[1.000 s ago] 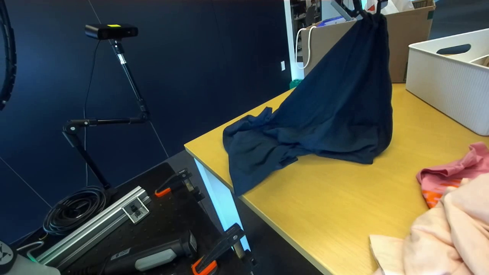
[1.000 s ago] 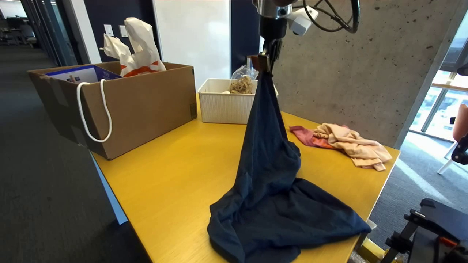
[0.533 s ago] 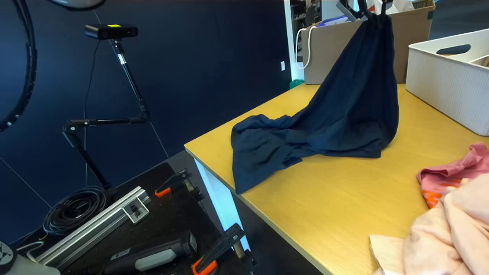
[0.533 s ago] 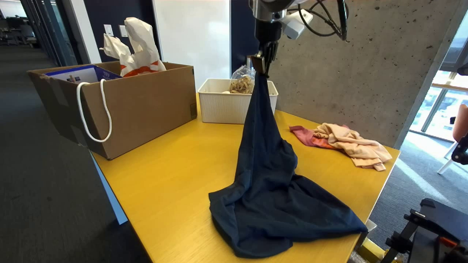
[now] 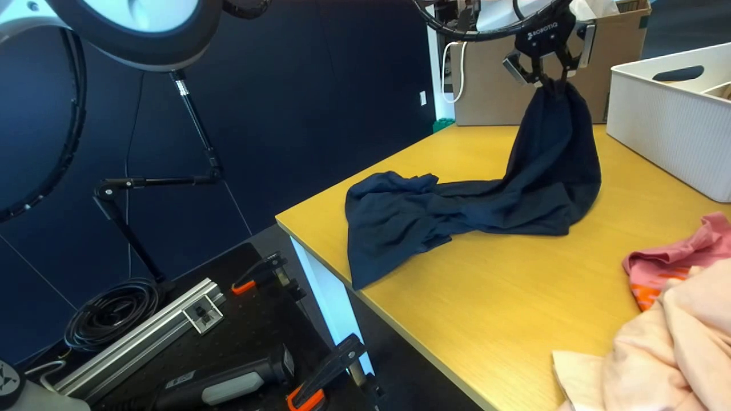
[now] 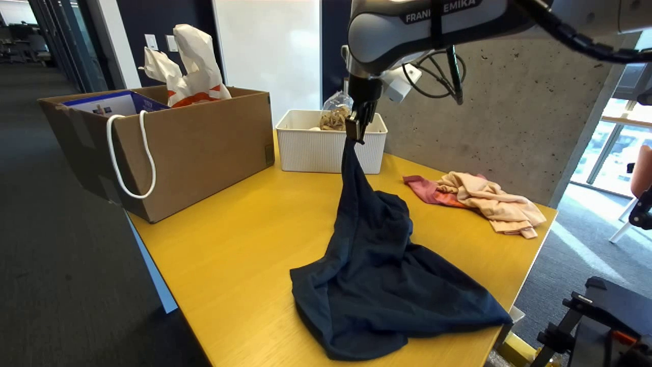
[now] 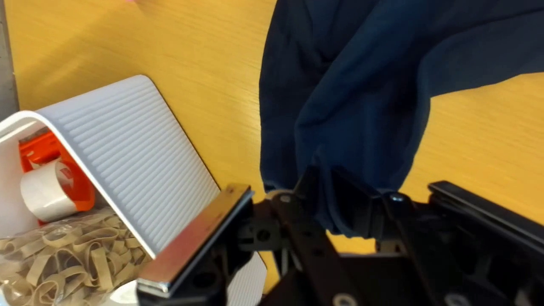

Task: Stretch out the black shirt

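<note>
The dark shirt [image 6: 377,280] lies mostly rumpled on the desk [image 6: 239,239], one corner reaching the edge, with its gathered end lifted steeply; the stretching looks only part done. To do this step well, I would draw that lifted end low and slowly away from the corner at the edge, so that the slack folded in the middle comes out without the whole shirt sliding, then bring it down until the cloth rests flat before letting go. A bunched hold like this will probably leave a pucker to spread afterwards. The end effector [image 5: 553,81] has the gathered end pinched above the desk; the shirt hangs beneath it in a tapering fold, then trails well away from it along the desk, as both exterior views show. Near the end effector stands a white bin [image 6: 326,150], so a pull that way needs care.
</note>
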Robot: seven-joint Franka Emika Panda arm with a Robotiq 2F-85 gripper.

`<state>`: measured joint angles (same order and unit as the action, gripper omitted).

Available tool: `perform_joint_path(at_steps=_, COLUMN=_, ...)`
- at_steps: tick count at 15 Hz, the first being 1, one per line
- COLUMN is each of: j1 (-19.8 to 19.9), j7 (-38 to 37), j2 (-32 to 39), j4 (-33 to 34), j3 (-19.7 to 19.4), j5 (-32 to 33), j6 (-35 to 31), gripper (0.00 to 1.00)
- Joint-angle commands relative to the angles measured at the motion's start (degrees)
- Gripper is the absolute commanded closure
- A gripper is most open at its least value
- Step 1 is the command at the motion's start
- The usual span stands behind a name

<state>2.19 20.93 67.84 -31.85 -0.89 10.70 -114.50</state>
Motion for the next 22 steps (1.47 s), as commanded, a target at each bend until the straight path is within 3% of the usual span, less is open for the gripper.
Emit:
perform_joint_path(at_steps=1, j1=0.07, j7=2.72, j2=3.11, j4=3.20, j3=2.36, j5=-2.00, j6=-1.71, gripper=0.96)
perform_joint_path(at_steps=5, j1=-0.52, j7=8.52, j2=4.01, j4=2.19, j3=5.04, j5=-3.16, j6=0.59, gripper=0.96)
perform_joint_path(at_steps=9, j1=-1.17, j7=10.09, j2=5.82, j4=3.52, j3=4.17, j5=-1.94, j6=-0.87, gripper=0.96)
perform_joint_path(at_steps=10, j1=-1.04, j7=9.74, j2=5.94, j4=3.70, j3=4.05, j5=-2.02, j6=-0.74, gripper=0.60)
perform_joint_path(at_steps=11, j1=-0.86, j7=9.14, j2=5.93, j4=3.72, j3=3.98, j5=-2.16, j6=-0.74, gripper=0.59)
perform_joint_path(at_steps=14, j1=-0.40, j7=7.61, j2=4.52, j4=3.14, j3=4.34, j5=-2.84, j6=0.55, gripper=0.39)
perform_joint_path(at_steps=19, j1=-1.08, j7=0.76, j2=1.34, j4=1.89, j3=3.80, j5=-2.69, j6=6.08, gripper=0.01)
perform_joint_path(at_steps=22, j1=-1.82, j7=-7.65, j2=-0.10, j4=1.49, j3=3.41, j5=-2.62, j6=8.63, gripper=0.00)
